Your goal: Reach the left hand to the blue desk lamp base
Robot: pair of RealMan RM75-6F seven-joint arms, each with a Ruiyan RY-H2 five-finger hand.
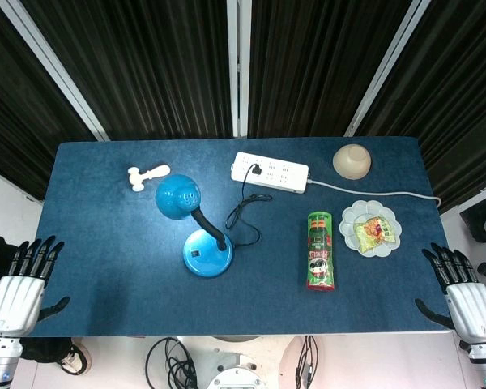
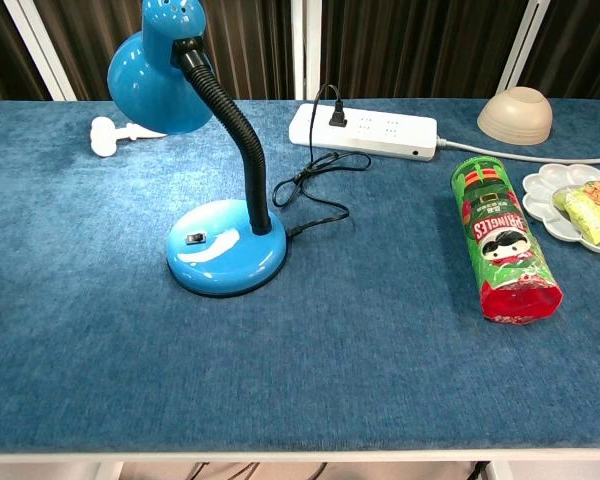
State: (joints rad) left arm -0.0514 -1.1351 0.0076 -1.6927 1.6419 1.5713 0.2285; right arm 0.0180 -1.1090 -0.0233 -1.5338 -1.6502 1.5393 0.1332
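Fingers spread and holding nothing, our left hand (image 1: 20, 293) hovers off the table corner, well apart from the round glossy blue lamp base (image 1: 207, 253), so we've the whole reach left.

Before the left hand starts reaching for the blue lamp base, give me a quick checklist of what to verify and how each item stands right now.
1. Left hand free to reach: ok, fingers apart, holding nothing, at the table's near left edge.
2. Lamp base in plain sight: ok, sitting flat on the blue table, nothing on top.
3. Path from hand to base: ok, only bare cloth lies between them.
4. Lamp cord: ok, it trails off the base's far right side toward the power strip, away from the approach.
5. Pringles can: ok, lying well right of the base.
6. Right hand: ok, open at the table's right edge.
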